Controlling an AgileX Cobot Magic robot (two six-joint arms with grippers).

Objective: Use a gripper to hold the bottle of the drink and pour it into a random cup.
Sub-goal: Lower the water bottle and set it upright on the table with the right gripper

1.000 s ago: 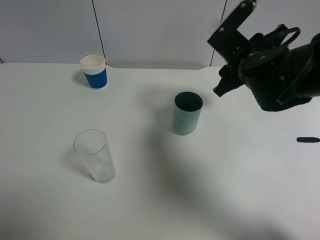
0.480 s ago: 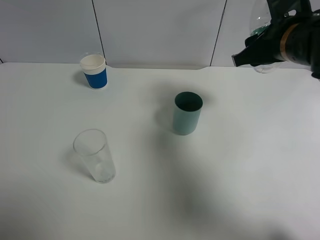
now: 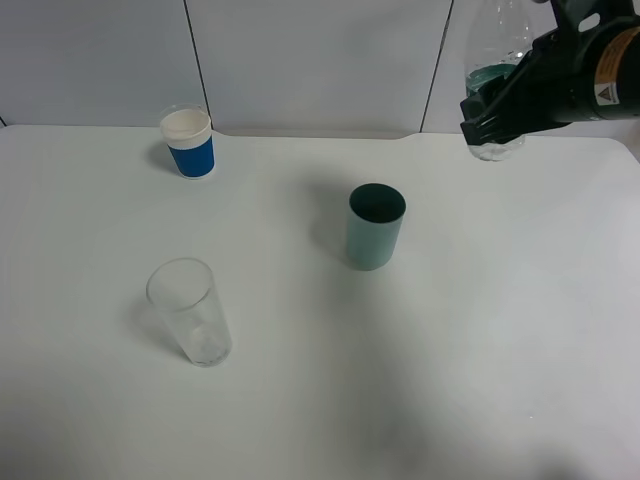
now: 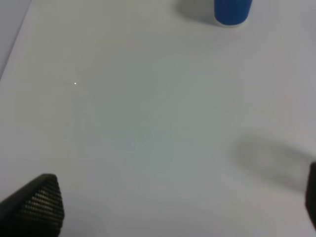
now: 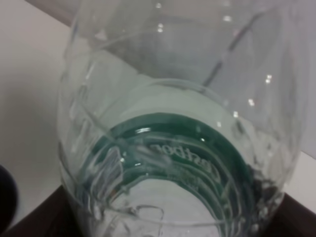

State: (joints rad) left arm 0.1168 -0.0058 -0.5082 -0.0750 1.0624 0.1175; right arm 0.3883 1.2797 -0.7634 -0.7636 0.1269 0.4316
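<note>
Bottle (image 3: 497, 40) runs off the top edge in the high view, upper end out of sight, label mostly behind the right gripper (image 3: 492, 115). On the right wrist it fills the view, print partly readable, jaws just dark edges at the bottom corners. Left wrist: paper cup (image 4: 232, 11) cropped to its blue base, left gripper (image 4: 173, 207) just fingertips (image 4: 37, 206) at the edges.

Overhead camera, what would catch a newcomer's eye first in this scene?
The black right gripper, clamped on a clear bottle with a green label and raised in the upper right of the view, stands out first. Next comes the teal cup, upright in the middle of the white table. A clear glass stands front left and a blue-banded paper cup back left.
</note>
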